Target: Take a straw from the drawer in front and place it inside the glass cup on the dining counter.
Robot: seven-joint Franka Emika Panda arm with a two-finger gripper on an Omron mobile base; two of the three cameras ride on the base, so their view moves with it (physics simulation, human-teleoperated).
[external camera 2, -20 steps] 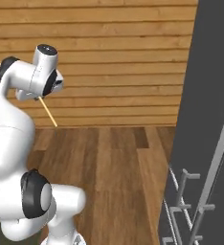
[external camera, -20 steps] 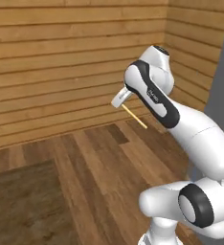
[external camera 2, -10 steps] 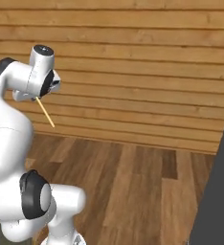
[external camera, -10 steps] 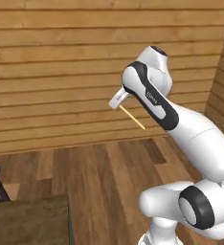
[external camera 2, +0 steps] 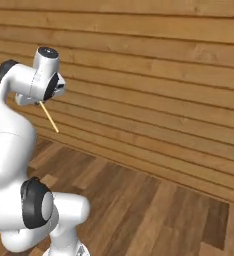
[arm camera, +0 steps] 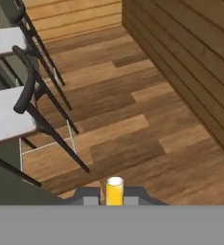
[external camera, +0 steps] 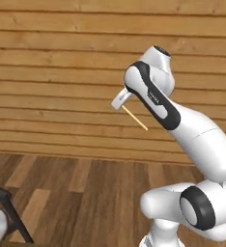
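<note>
Fingers point(external camera: 120, 102) clenched on thin pale-yellow straw point(external camera: 134, 118); view has swung from dark fridge side toward stools, so base is turning toward the table.

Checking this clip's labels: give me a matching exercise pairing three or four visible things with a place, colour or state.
Things:
1. straw
2. gripper
3. stools
4. wall

Descriptions:
A. horizontal wooden planks
B. pale seats on dark legs, standing on the wood floor
C. thin, pale yellow, slanting down from the hand
D. jaws shut on a thin stick, held up in the air

Pairs: 1-C, 2-D, 3-B, 4-A
</note>
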